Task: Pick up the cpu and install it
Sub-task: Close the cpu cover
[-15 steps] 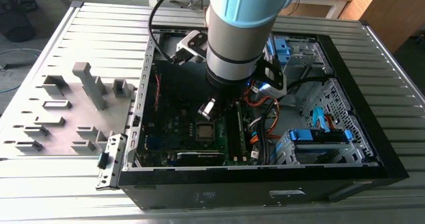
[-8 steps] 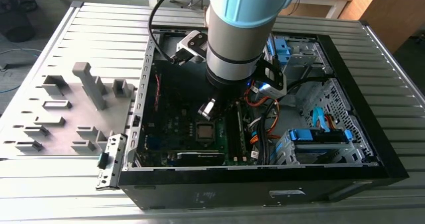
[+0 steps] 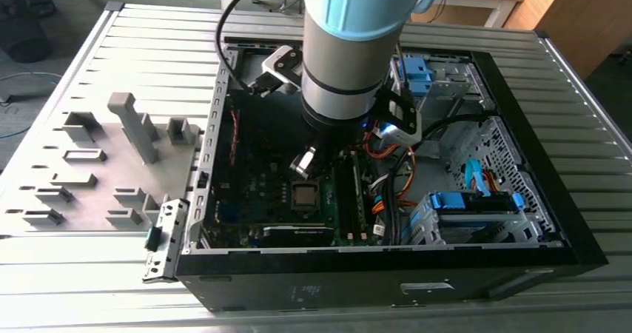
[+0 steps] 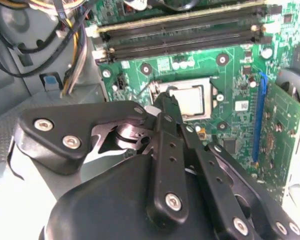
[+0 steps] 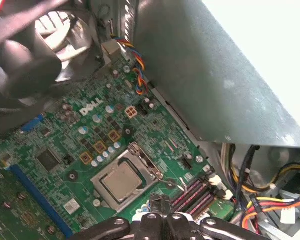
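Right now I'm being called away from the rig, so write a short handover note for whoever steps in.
Gripper: inside the open PC case, above the motherboard, fingertips close together near the socket's edge, nothing visibly held between them.
CPU: lying flat in the CPU socket on the motherboard, seen in both wrist views.
Done: CPU looks placed in the socket.
Left: I cannot tell whether the retention frame and lever are latched; check that.
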{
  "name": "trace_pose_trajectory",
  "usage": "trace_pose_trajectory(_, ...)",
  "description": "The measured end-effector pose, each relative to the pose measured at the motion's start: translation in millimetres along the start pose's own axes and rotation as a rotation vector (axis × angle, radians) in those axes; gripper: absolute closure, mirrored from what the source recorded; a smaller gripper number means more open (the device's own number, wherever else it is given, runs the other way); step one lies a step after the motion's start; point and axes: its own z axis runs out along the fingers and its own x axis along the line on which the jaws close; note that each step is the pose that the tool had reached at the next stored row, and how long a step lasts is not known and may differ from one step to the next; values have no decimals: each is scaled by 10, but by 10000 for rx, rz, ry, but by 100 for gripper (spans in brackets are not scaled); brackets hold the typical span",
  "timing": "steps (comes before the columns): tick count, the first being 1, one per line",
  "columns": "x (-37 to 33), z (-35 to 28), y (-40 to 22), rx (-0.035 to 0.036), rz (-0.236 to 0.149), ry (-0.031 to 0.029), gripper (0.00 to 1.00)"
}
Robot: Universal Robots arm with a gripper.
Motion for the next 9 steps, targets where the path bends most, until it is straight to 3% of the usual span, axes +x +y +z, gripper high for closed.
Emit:
trace_pose_trajectory(3,48,2,22,38,-1,48,89)
trace_pose_trajectory(7,120,-1,-27,34,1,76,89)
trace_pose_trajectory(9,123,0,-29,42,2,87,89)
